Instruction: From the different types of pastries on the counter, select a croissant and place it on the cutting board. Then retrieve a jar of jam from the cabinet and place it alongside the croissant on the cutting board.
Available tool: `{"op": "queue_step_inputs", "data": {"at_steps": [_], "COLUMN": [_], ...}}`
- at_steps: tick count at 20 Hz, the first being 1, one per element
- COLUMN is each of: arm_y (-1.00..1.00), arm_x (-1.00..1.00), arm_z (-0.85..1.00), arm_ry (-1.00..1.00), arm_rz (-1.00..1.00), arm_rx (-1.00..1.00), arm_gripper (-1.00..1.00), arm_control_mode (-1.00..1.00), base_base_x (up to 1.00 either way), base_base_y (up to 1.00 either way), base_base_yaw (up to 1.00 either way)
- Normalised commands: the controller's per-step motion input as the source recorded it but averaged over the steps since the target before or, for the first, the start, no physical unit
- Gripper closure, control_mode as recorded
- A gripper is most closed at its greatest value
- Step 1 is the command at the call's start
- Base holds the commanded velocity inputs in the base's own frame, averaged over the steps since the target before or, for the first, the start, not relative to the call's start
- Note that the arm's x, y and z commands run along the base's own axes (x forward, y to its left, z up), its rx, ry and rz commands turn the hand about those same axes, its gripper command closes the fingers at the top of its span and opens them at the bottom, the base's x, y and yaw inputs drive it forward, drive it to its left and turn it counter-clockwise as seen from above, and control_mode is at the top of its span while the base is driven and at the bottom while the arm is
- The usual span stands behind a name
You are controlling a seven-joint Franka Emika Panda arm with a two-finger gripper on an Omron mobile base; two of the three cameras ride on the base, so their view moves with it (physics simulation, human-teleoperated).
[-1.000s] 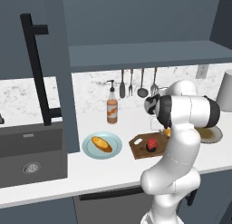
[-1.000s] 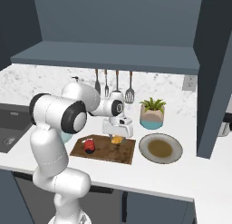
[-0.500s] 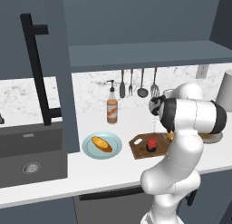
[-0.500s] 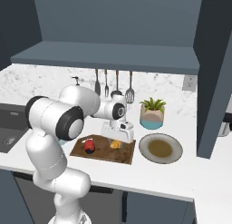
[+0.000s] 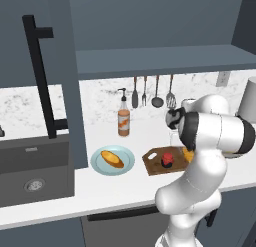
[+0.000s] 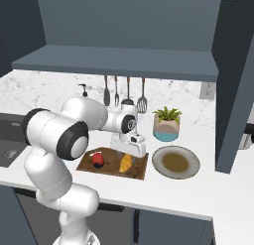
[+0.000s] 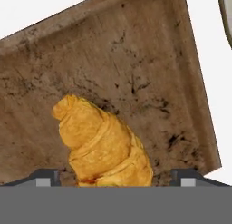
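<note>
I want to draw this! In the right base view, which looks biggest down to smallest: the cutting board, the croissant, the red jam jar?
1. cutting board
2. croissant and jam jar: they look about alike, so I won't rank them.

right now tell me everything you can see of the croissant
The croissant is a small golden-yellow pastry with layered, ridged folds, oblong and a little curved, looking flaky and baked. It lies flat on the brown board, toward the end nearest the empty plate, with the red jar on the same board, apart from it. The pincer hangs right over it, jaws spread to either side, not gripping it.
</note>
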Motion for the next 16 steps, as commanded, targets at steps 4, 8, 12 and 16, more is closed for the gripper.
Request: {"op": "queue_step_inputs", "data": {"at_steps": [4, 8, 12, 16], "arm_y": [0.0, 0.0, 0.0, 0.0], "arm_x": [0.08, 0.2, -0.14, -0.9], "arm_z": [0.45, 0.62, 0.37, 0.07], "arm_ry": [0.0, 0.0, 0.12, 0.14], "arm_rz": [0.0, 0.0, 0.0, 0.0], "arm_rx": [0.0, 0.0, 0.02, 0.08], "arm_gripper": [-1.0, -1.0, -1.0, -1.0], "arm_control_mode": [-1.0, -1.0, -1.0, -1.0], "base_base_x": [0.0, 0.0, 0.0, 0.0], "base_base_y": [0.0, 0.0, 0.0, 0.0], "base_base_yaw": [0.0, 0.0, 0.0, 0.0]}}
